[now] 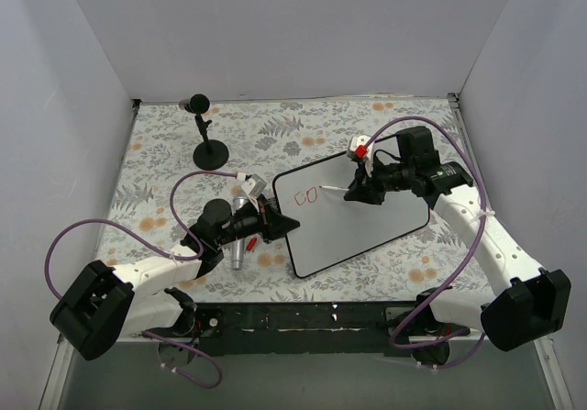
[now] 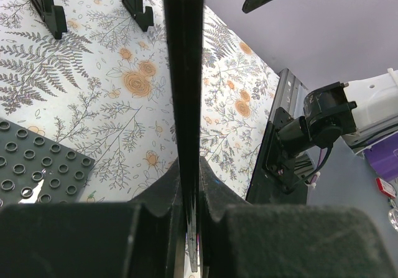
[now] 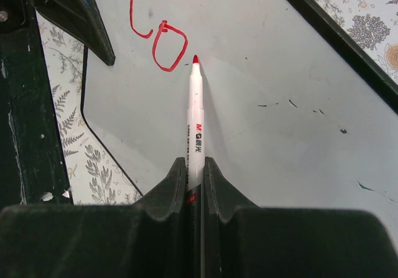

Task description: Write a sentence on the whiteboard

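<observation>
While my left gripper (image 1: 268, 219) is clamped on the left edge of the whiteboard (image 1: 367, 231), steadying it mid-table between the arms, the sentence (image 3: 158, 35) is barely begun: only a red "co" sits in the upper-left corner. My right gripper (image 3: 194, 166) is closed on a red marker (image 3: 196, 116), tip just right of the "o". Nearly all the writing remains, I judge.

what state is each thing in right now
whiteboard: held by one edge, mostly blank
sentence: barely started, only "co" in red
red marker: uncapped, tip at the whiteboard just right of the "o"
left gripper: shut on the whiteboard's edge
right gripper: shut on the red marker
</observation>
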`<state>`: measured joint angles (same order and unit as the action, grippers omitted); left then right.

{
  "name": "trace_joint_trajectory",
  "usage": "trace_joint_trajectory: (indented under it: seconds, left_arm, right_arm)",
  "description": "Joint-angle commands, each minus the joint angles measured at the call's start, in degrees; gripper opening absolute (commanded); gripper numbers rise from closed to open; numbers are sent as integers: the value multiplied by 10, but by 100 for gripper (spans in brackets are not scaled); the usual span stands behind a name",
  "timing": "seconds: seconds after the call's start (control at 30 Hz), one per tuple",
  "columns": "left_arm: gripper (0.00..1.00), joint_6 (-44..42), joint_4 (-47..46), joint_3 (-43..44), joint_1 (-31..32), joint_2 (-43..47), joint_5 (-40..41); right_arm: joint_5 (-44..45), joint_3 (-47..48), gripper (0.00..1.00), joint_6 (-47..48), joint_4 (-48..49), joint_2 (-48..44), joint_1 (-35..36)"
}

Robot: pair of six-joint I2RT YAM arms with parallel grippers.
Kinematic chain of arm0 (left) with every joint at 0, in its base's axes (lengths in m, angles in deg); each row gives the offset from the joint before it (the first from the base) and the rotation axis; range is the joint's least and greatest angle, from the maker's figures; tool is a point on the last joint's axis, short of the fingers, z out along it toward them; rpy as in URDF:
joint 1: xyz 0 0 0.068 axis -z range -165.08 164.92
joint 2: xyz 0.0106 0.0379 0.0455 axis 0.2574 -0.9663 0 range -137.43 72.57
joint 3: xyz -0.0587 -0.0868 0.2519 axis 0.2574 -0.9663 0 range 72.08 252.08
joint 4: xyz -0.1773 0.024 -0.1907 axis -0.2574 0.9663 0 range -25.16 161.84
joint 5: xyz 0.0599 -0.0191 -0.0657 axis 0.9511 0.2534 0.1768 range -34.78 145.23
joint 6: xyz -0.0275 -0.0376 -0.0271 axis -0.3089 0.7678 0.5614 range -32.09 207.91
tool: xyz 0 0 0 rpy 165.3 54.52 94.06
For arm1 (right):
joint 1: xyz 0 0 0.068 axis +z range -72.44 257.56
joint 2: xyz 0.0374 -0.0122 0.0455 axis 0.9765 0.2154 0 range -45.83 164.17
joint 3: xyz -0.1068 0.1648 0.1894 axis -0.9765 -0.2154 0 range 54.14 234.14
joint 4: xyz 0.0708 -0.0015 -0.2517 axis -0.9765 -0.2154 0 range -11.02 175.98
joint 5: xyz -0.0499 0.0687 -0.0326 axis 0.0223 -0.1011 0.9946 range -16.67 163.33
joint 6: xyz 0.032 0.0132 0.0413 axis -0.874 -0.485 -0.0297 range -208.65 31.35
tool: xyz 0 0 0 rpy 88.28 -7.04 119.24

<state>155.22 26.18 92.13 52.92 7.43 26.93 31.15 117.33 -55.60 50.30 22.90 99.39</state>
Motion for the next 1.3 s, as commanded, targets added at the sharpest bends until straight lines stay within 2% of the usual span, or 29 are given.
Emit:
trace_joint_trajectory:
  seconds: [0.0, 0.83, 1.27]
  left_arm:
    - [0, -32, -5, -2, 1, 8, 2]
    - [0, -33, -10, -2, 1, 5, 5]
    - [0, -35, -5, 1, 1, 4, 3]
  right_arm:
    - [-5, 7, 1, -13, 30, 8, -2]
    - [7, -35, 1, 23, -11, -7, -1]
    - [13, -28, 1, 21, -8, -12, -32]
